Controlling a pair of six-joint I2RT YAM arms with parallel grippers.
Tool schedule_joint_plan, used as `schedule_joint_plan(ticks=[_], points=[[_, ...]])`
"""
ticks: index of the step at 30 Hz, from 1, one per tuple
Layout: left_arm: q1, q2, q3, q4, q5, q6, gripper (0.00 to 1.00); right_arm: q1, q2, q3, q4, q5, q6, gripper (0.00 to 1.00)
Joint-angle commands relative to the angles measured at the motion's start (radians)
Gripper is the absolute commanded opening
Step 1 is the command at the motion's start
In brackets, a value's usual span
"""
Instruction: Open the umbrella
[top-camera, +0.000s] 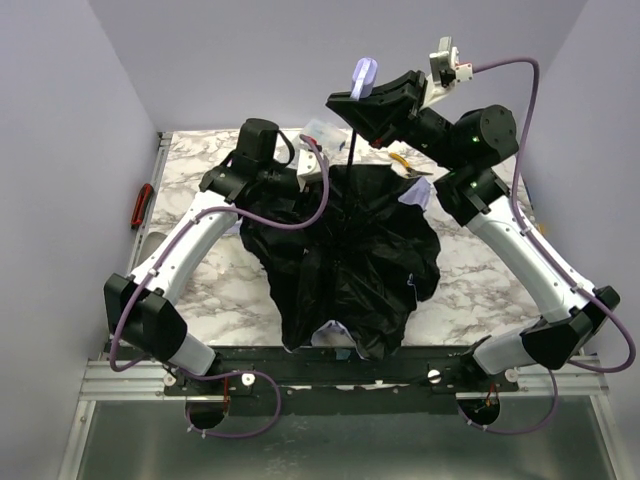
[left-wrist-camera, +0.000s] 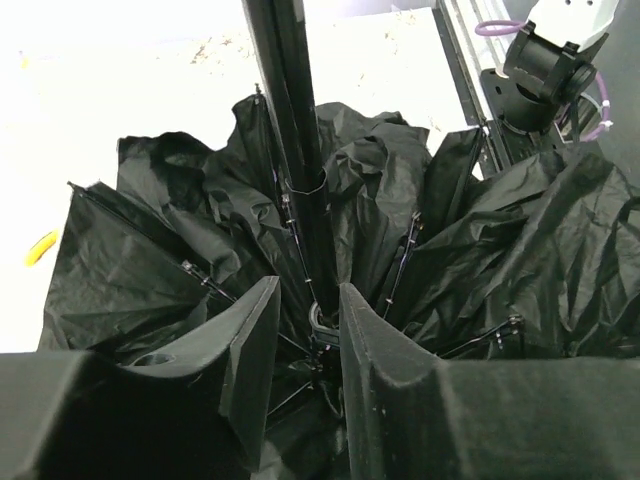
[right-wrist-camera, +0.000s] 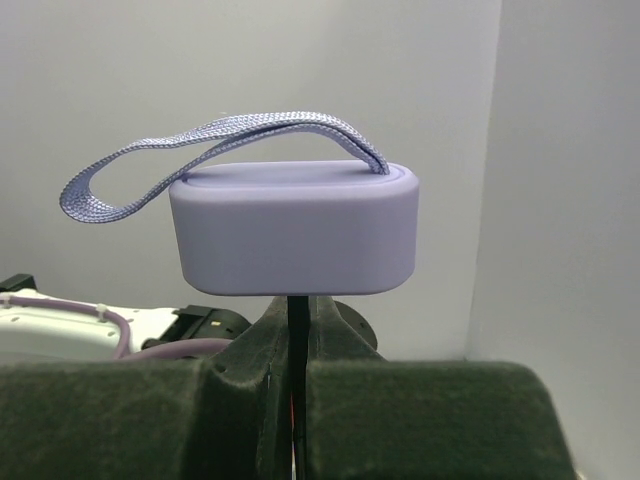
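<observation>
Nearest you, the umbrella (top-camera: 345, 270) sits handle-up with its canopy (left-wrist-camera: 140, 280) slumped loose on the marble table (top-camera: 215, 290), black lining up and ribs only half fanned, so it's not open yet. Further in, your left gripper (left-wrist-camera: 308, 300) is down in the folds at the hub. Its fingers (left-wrist-camera: 250, 340) stand apart, one each side of the runner (left-wrist-camera: 322, 320) at the foot of the black shaft (left-wrist-camera: 290, 120). There's a gap showing, and I cannot tell if they actually bite the runner or just straddle it. Farthest and highest, your right gripper (right-wrist-camera: 297, 315) has its fingers pressed together on the thin shaft right under the lavender handle (right-wrist-camera: 295, 225), with the strap (right-wrist-camera: 130, 170) looping off the top, and it holds the shaft upright above the table. By my read you're at the step of getting hold of the runner, with the top end anchored. Next you likely need a firm grip on the runner, then a straight drive along the shaft away from the handle until the ribs spread and lock. Hold the right arm steady, and watch that fabric or ribs don't get caught in the left fingers.
</observation>
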Motion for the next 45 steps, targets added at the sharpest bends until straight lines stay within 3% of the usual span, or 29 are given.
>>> schedule_joint_plan(ticks=[1,5,14,18,27,37,45], points=[[-0.011,0.015,0.000,0.059,0.042,-0.019,0.27,0.005,0.008,0.050,0.080,-0.067,0.072,0.01],[-0.021,0.019,-0.022,0.069,0.056,-0.017,0.22,0.004,0.020,0.059,0.095,-0.050,0.079,0.01],[-0.031,-0.003,-0.093,0.107,0.059,-0.023,0.30,0.005,0.042,0.096,0.104,-0.047,0.096,0.01],[-0.031,-0.006,-0.119,0.114,0.046,-0.015,0.26,0.005,0.050,0.113,0.104,-0.039,0.103,0.01],[-0.006,0.049,-0.182,0.024,-0.030,0.126,0.21,0.005,0.075,0.222,0.080,-0.022,0.129,0.01],[0.009,0.116,-0.195,-0.051,-0.106,0.193,0.33,0.005,0.082,0.291,0.077,0.004,0.127,0.01],[0.017,0.139,-0.219,-0.011,-0.150,0.158,0.33,0.005,0.081,0.323,0.065,0.011,0.116,0.01]])
